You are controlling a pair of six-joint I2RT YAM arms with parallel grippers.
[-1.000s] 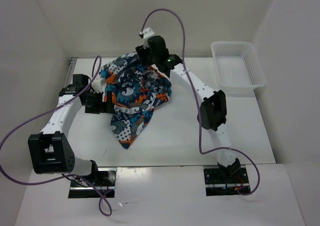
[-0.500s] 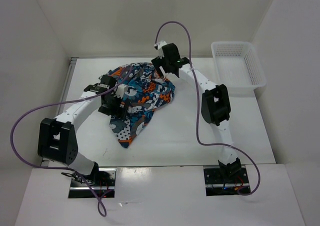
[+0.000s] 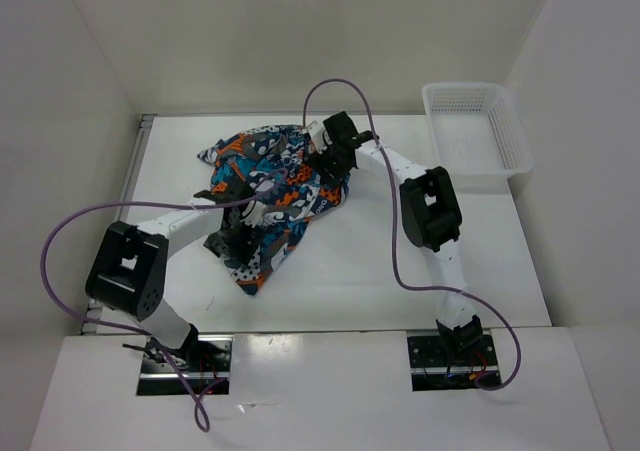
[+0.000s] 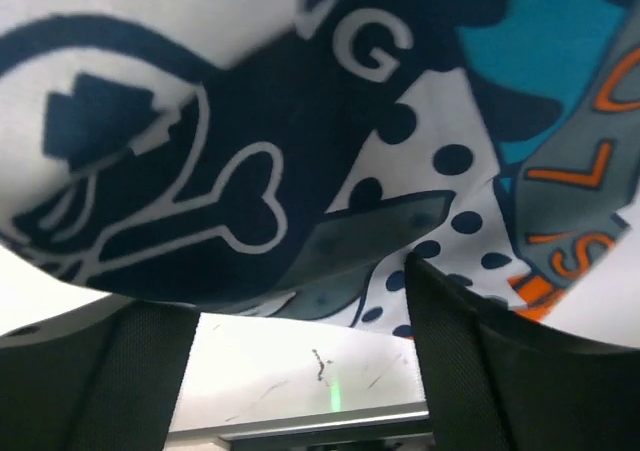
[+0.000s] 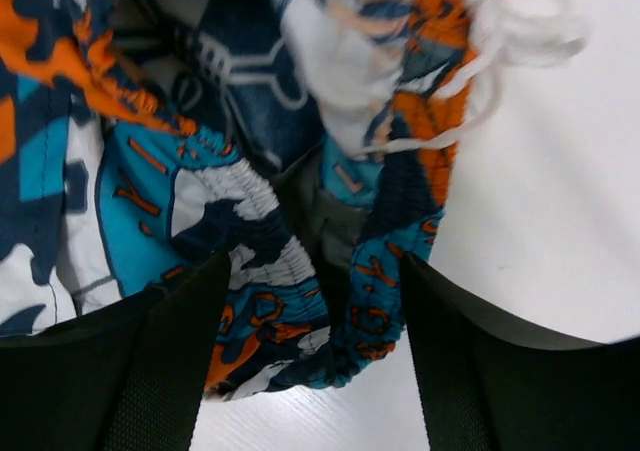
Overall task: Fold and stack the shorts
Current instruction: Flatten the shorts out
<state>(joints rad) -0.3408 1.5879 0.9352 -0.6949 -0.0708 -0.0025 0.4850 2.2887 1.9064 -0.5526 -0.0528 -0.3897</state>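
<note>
The shorts (image 3: 278, 176) lie bunched in a heap on the table (image 3: 390, 261), with one leg trailing toward the near edge. The left claw (image 3: 236, 237) sits at the near-left side of the shorts, by that trailing leg. In its wrist view the fingers (image 4: 130, 371) stand spread. The printed cloth is just ahead of and above them, bare table shows between them, and nothing is pinched. The right claw (image 3: 326, 159) is down on the far-right side of the shorts, at the gathered waistband. Its fingers (image 5: 170, 361) are spread too. The waistband and a white cord (image 5: 520, 33) lie between and beyond them, not squeezed. The left arm starts near-left of the shorts, bends at the elbow and runs low rightward to them. The right arm rises near-right of the shorts to a high elbow, then slopes back leftward down onto them. A basket (image 3: 512, 136) stands well apart to the right of the shorts.
</note>
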